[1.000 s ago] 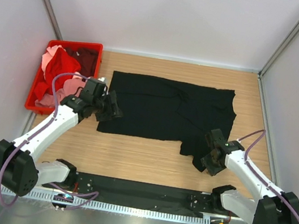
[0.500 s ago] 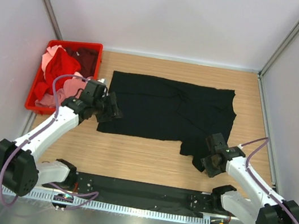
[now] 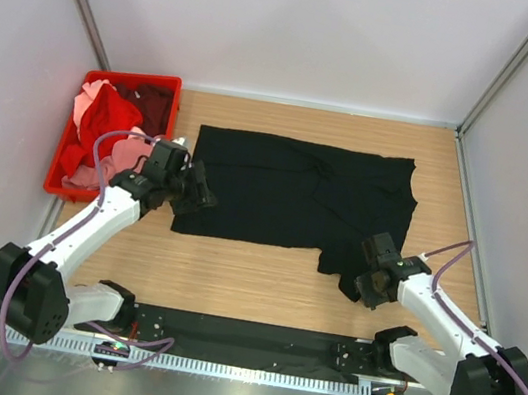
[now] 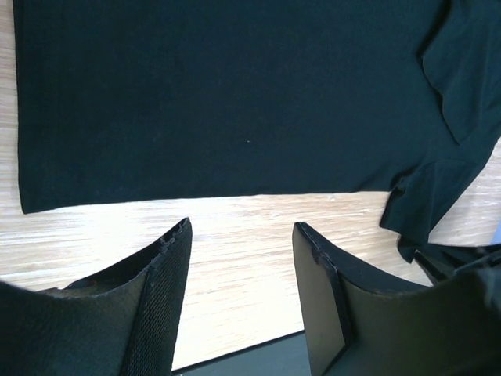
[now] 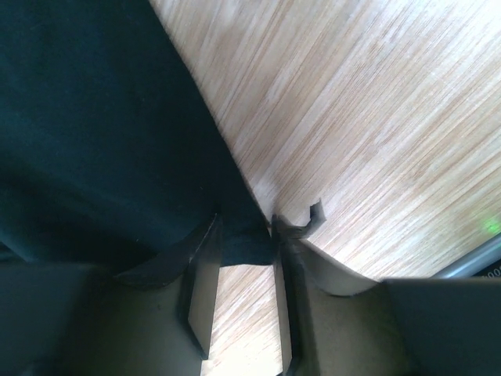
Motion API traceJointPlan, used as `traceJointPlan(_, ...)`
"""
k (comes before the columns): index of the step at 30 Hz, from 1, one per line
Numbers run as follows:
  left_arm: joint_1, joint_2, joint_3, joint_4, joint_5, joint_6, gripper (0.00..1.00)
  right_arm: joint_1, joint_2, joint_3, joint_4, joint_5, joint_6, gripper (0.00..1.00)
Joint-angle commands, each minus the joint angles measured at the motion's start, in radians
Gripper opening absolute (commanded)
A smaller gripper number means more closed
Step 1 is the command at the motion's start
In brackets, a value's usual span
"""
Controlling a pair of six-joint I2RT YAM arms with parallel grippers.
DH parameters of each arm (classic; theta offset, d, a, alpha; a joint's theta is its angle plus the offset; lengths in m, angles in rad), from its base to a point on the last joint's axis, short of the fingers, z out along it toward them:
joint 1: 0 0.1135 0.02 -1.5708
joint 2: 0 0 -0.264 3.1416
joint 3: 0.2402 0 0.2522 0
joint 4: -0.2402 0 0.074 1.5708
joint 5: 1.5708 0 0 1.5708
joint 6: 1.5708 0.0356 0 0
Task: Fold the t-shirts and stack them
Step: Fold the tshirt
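A black t-shirt [image 3: 295, 193] lies spread flat on the wooden table, with one sleeve hanging toward the near right. My left gripper [image 3: 198, 197] is open and empty, hovering over the shirt's near left corner; in the left wrist view [image 4: 243, 227] its fingers frame bare wood just below the shirt's hem [image 4: 235, 94]. My right gripper [image 3: 368, 284] is low at the sleeve's near corner. In the right wrist view [image 5: 246, 223] its jaws stand narrowly apart with the sleeve's edge [image 5: 94, 117] between their tips. Red [image 3: 110, 116], pink [image 3: 87, 102] and maroon [image 3: 153, 103] shirts are piled in the crate.
A red plastic crate [image 3: 132, 77] stands at the far left by the left wall. White walls close in the table on three sides. A black base rail [image 3: 241, 336] runs along the near edge.
The right gripper has crept a little left and forward along the sleeve's near corner. The left gripper has barely moved. The shirt lies as before.
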Motion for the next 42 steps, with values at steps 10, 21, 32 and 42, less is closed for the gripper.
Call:
traceJointPlan(10,-0.006,-0.007,0.015,-0.05,-0.211,0.067,0.57,0.01,-0.058,0.136,-0.047,0.147,-0.058,0.01)
traceJointPlan(21,-0.006,0.021,-0.091,-0.026,-0.257,-0.043,0.47,0.009,-0.119,0.223,-0.007,0.179,-0.178,0.01)
traceJointPlan(32,0.0,0.011,-0.187,0.038,-0.375,-0.38,0.53,0.009,-0.202,0.277,0.07,0.201,-0.268,0.01)
traceJointPlan(42,0.028,0.073,-0.219,0.083,-0.416,-0.517,0.5,0.01,-0.208,0.246,0.159,0.125,-0.299,0.01)
